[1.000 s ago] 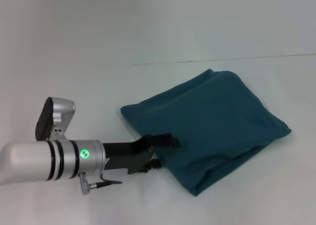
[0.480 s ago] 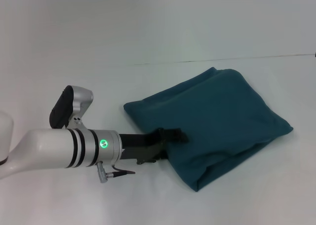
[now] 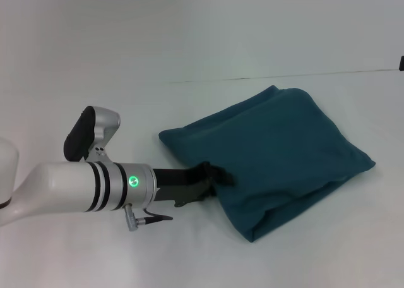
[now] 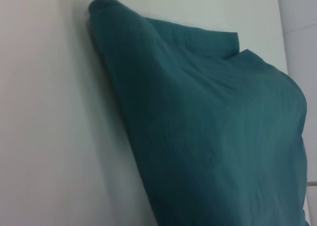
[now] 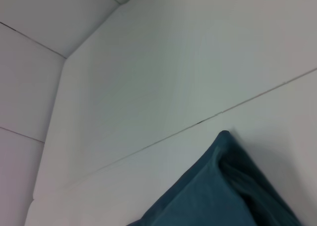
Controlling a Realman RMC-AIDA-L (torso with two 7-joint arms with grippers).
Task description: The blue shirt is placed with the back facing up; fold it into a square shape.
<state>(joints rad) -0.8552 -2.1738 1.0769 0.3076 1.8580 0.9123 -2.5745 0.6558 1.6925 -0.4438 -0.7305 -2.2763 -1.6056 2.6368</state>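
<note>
- Left gripper (image 3: pixel 218 177), black, on a silver-white arm, reached in from the left; its fingertips were buried at the shirt's near-left edge, so their spread could not be told.
- Right gripper's tip just showed at the head view's right edge.
- Large dark teal-blue cloth shirt (image 3: pixel 271 155) (image 4: pixel 208 132) (image 5: pixel 223 196) lay folded into a rough four-sided pad on the white table (image 3: pixel 189 48), plain side up, lettering hidden.
- Its near edge showed stacked layers; corners were rounded.
- The pad sat skewed, long axis running from near-left to far-right.
</note>
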